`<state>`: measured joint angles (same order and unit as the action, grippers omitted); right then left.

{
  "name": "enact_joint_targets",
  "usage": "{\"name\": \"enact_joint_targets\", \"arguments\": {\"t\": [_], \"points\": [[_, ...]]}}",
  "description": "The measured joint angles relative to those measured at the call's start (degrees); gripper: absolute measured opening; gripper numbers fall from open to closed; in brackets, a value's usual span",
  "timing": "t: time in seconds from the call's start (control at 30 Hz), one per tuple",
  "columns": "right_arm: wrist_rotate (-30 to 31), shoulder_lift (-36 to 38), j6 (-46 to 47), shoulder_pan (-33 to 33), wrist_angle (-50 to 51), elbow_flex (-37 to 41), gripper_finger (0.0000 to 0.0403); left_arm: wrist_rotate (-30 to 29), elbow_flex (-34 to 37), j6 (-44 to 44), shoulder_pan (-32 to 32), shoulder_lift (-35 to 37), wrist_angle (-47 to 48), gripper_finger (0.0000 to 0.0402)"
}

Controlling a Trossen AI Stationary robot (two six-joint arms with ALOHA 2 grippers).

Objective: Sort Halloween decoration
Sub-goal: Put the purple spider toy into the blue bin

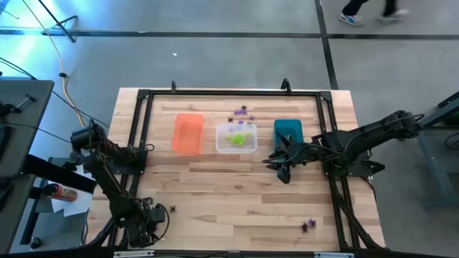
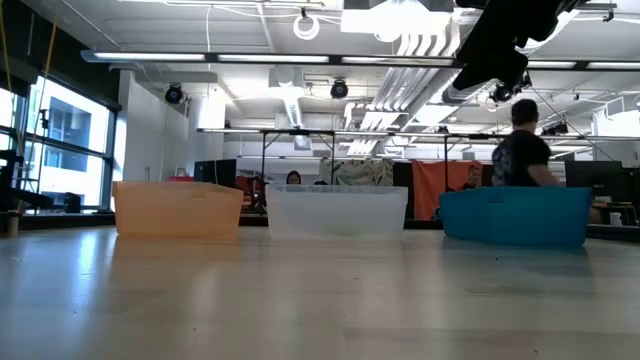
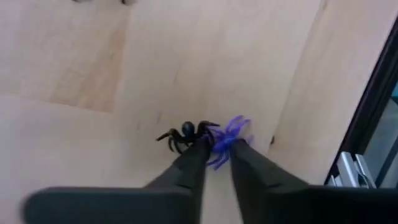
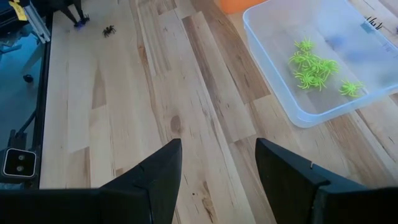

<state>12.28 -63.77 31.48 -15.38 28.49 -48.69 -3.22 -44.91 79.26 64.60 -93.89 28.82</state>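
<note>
Left hand [image 3: 216,151] — pinching purple spider [image 3: 229,138]

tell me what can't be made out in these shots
- Teal bin contents: the high view is partly blocked by the right gripper, and the low view shows only its wall.
- Whether the left gripper really grips the purple spider: its fingers cover the contact in the left wrist view.
- Trinkets behind the clear bin: too small to count from above.

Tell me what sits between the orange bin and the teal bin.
The clear bin, holding lime green spiders, stands between the orange bin and the teal bin, shown in the high view.
</note>
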Motion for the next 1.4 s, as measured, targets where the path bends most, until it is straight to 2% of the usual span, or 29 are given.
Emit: {"name": "enact_joint_targets", "arguments": {"t": [0.03,0.1,0.27,0.5,0.7,0.87,1.03,1.2,1.4], "points": [[0.01,0.00,0.00,0.00,0.00,0.00,0.0199,-0.01,0.04,0.18,-0.18,0.00,0.12,0.0025],[0.01,0.00,0.00,0.00,0.00,0.00,0.0199,0.70,0.04,0.93,-0.79,0.06,-0.04,0.0011],[0.04,0.00,-0.27,0.00,0.00,0.00,0.0199,1.40,-1.31,-0.32,-1.26,2.38,0.63,0.0002],[2.35,0.00,-0.94,0.02,0.46,0.00,0.0199,-2.13,-1.62,-1.02,-1.50,12.14,0.89,0.0000],[2.33,0.00,-0.92,0.00,0.67,0.00,0.0199,-2.39,-1.64,-5.12,-3.45,17.65,3.79,0.0000],[2.35,0.00,-0.90,0.00,0.66,0.02,0.0199,-2.10,-1.66,-9.17,-5.35,17.05,2.52,0.0000],[2.33,0.00,-0.31,0.01,0.74,0.02,0.0199,-0.45,-1.81,-13.29,-5.73,11.73,-2.27,0.0002],[2.33,0.00,-0.26,0.00,0.70,0.02,0.0199,-0.33,-1.75,-14.54,-6.15,7.34,-1.91,0.0033],[2.33,0.00,-0.24,0.01,0.85,0.02,0.0199,-0.90,-1.75,-19.34,-6.21,4.22,-1.61,0.0115]]}}
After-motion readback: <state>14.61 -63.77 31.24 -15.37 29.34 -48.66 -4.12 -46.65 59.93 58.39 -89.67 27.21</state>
